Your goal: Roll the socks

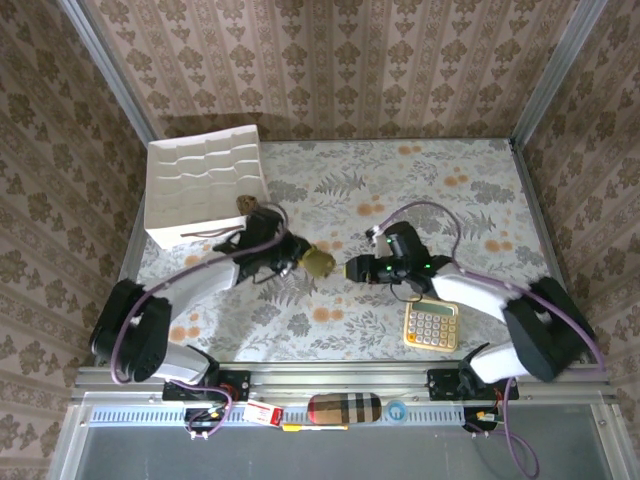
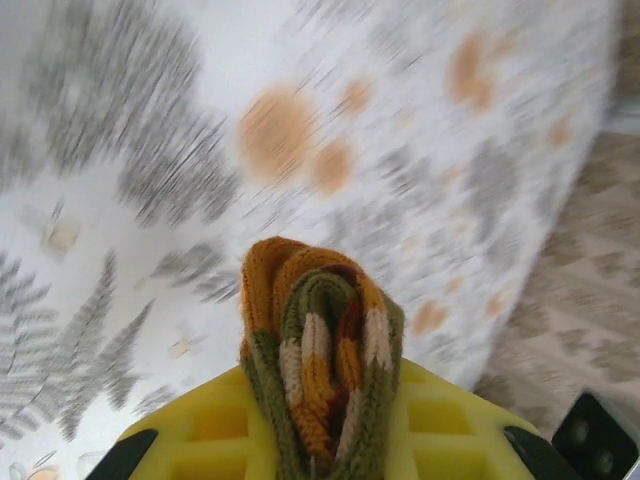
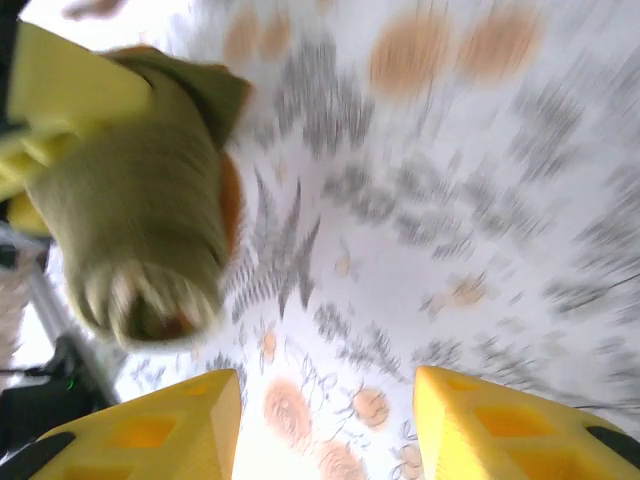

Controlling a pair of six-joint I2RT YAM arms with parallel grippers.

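Observation:
The olive green sock (image 2: 320, 360) with orange and cream stripes is rolled into a bundle. My left gripper (image 2: 320, 410) is shut on it between its yellow fingers. From above, that bundle (image 1: 318, 262) hangs at the tip of the left gripper (image 1: 303, 262) near the table's middle. My right gripper (image 1: 352, 270) is just right of it, facing it. In the right wrist view the right gripper (image 3: 325, 410) stands open with nothing between its fingers, and the sock roll (image 3: 140, 230) is up to the left. A small tan-brown sock (image 1: 247, 204) lies in the white organizer.
A white slotted organizer (image 1: 205, 180) stands at the back left. A yellow calculator (image 1: 431, 323) lies front right on the floral tablecloth (image 1: 440, 190). A beige plaid case (image 1: 344, 409) rests on the rail below the table's near edge.

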